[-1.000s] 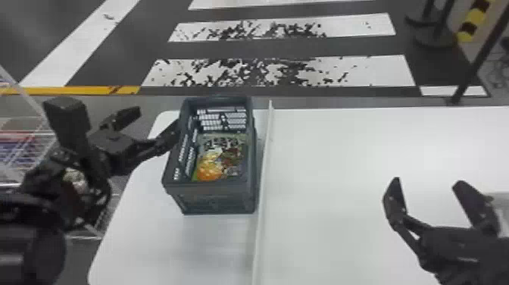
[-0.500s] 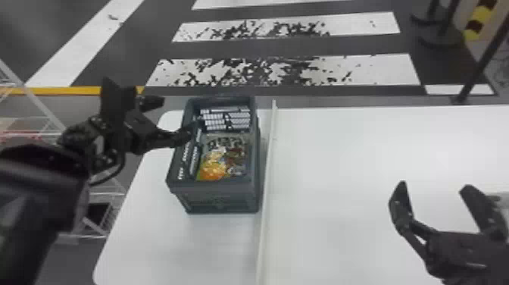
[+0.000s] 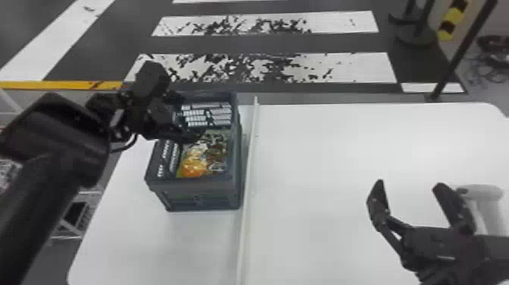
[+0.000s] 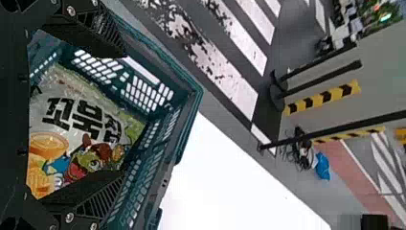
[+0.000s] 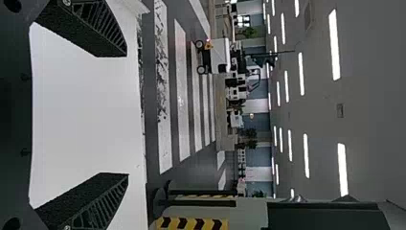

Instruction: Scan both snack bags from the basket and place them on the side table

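In the head view my left gripper point(image 3: 186, 115) is over the left rear part of the dark basket point(image 3: 197, 185), one finger reaching inside the rim. A colourful snack bag point(image 3: 204, 157) lies in the basket; whether another is beneath it, I cannot tell. From the left wrist, the open left gripper point(image 4: 123, 115) faces the white, green and orange bag point(image 4: 86, 122), with the basket point(image 4: 190, 103) around it. My right gripper point(image 3: 410, 187) is parked open above the table's right part; in its wrist view the right gripper point(image 5: 126, 114) holds nothing.
The basket stands on a white table point(image 3: 341, 159), close to a raised white strip point(image 3: 248, 182) running front to back. A pale scanner-like object point(image 3: 488, 206) is behind the right gripper. Wire shelving point(image 3: 72, 231) stands left of the table. Barrier posts are at the far right.
My left gripper has moved right and inward, from beside the basket's left wall to over its opening. The basket, the bag and the right gripper look much the same.
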### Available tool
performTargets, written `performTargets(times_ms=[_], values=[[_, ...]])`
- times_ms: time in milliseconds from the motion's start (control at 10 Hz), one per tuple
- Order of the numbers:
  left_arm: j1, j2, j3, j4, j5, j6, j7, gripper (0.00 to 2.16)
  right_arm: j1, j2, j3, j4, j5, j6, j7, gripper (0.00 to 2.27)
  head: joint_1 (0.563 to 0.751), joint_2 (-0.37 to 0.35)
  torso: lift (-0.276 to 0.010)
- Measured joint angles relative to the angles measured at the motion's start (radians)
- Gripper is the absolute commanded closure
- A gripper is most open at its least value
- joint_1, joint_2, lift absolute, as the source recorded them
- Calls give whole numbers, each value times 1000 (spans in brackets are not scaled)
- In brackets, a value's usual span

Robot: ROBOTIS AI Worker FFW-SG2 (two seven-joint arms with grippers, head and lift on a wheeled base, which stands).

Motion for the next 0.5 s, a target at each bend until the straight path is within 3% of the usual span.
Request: performTargets(times_ms=[300,500], values=[[-117,-51,-100,155,-95,-34,-108,137,4,-1,-14,0,-7,0,0,33,695,36,-75],[-146,-68,-118,218,-158,-41,-173,137,-8,-5,-14,4,-11,10,1,36,695,36,-75]])
